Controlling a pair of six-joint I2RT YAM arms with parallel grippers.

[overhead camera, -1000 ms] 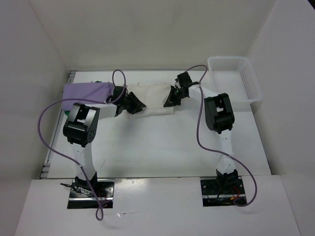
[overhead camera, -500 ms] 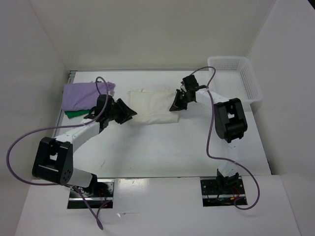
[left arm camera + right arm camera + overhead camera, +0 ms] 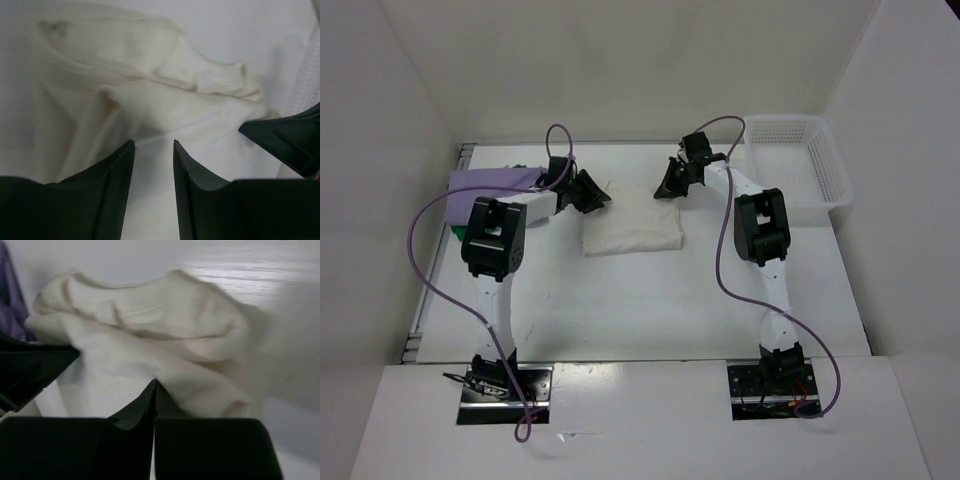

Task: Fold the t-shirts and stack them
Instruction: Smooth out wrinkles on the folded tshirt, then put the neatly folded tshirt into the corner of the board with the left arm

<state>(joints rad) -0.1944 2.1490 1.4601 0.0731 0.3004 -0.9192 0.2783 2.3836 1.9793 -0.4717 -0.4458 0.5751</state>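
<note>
Tabletop of plain white board (image 3: 650,300) carries everything. At its far right corner sits a white plastic mesh basket (image 3: 832,170), apart from the work. The cream off-white cloth t-shirt (image 3: 630,232) lies at the middle of the table as a folded rectangle, its far edge rumpled in loose ridges in both wrist views (image 3: 150,100) (image 3: 150,330). The pale lavender-purple cloth t-shirt (image 3: 490,185) lies folded at the far left, on top of the bright green cloth t-shirt (image 3: 458,232), of which only slivers show.

The black two-finger left gripper (image 3: 592,195) hangs at the cream shirt's far left corner, its fingers (image 3: 117,170) partly spread with nothing between them. The black two-finger right gripper (image 3: 667,188) hangs at the far right corner, jaws pressed together (image 3: 154,382); no cloth is visibly caught.

Judged from its sag and creases, the cream shirt is light, limp and thin. It will likely slump if lifted at one point, so the two far corners, pinched through all layers, look the safest hold.
</note>
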